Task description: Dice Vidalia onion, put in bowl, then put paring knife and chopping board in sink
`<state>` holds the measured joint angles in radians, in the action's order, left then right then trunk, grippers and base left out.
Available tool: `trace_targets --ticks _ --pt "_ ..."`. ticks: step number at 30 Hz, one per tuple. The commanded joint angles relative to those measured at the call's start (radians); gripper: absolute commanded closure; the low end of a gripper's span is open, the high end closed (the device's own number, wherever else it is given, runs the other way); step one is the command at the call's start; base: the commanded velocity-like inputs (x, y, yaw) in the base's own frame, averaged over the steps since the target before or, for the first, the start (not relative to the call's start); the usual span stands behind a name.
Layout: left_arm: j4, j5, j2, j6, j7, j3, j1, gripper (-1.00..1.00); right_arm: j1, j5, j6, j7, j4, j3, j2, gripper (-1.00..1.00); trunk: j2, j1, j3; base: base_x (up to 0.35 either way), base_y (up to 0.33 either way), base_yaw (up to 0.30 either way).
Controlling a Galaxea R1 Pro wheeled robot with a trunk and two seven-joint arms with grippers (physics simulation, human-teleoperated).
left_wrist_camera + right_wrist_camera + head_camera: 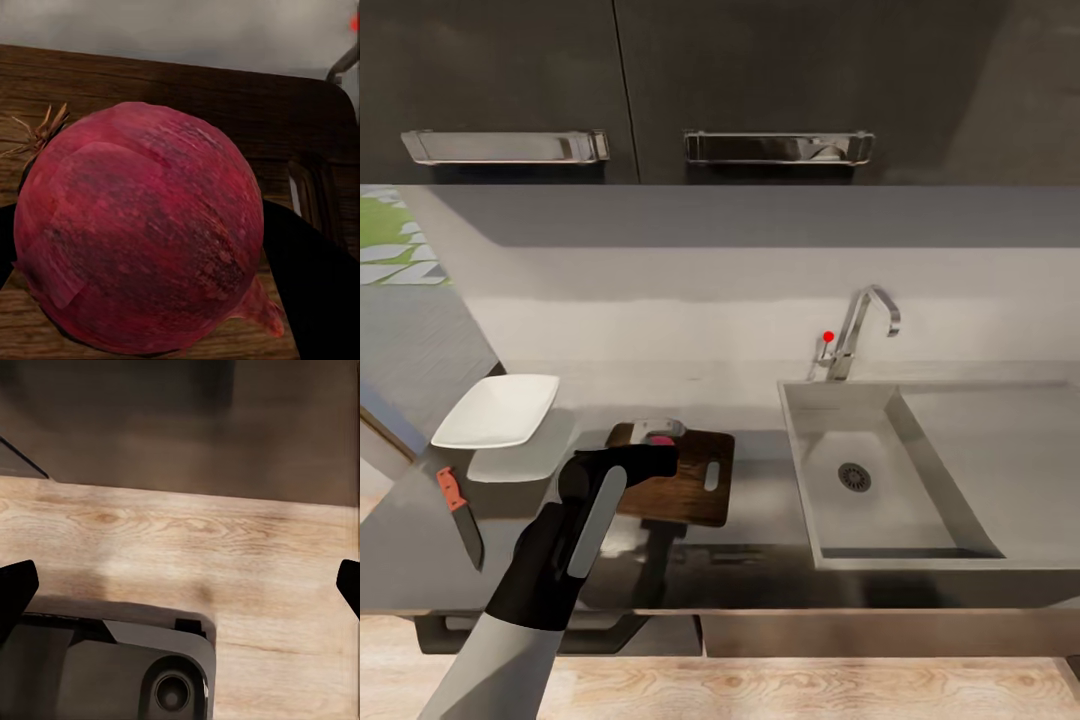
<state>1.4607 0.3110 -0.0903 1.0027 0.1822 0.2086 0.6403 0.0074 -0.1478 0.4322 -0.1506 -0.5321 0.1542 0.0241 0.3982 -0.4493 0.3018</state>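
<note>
While the left gripper (652,440) has its dark fingers (311,285) clamped around the Vidalia onion (142,232), it's already over the chopping board (695,490), so the sink (880,480) part looks done. Paring knife (462,518) sits untouched by the bowl (495,410) on the countertop (760,570). Dicing, bowl and cleanup are all left. Right gripper (180,585) hangs wide open above the floor (225,540).
</note>
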Motion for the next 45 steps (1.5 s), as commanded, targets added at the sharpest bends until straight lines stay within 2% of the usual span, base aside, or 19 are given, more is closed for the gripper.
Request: trace_targets --ticks 1,28,45 --pt "0.001 0.010 0.000 0.004 0.010 0.001 0.001 1.00 0.000 -0.010 0.002 -0.007 -0.002 0.008 -0.001 -1.00 0.002 -0.001 0.002 0.050 -0.045 0.000" --pt "0.003 0.010 0.004 0.004 0.010 0.000 0.001 1.00 0.000 -0.009 0.001 -0.007 -0.002 0.008 -0.001 -1.00 0.002 -0.001 0.002 -0.051 0.020 0.000" --pt "0.001 0.010 0.004 0.004 0.010 0.000 0.001 1.00 0.000 -0.009 0.000 -0.007 -0.002 0.008 -0.001 -1.00 0.002 -0.001 0.020 0.000 0.000 0.000"
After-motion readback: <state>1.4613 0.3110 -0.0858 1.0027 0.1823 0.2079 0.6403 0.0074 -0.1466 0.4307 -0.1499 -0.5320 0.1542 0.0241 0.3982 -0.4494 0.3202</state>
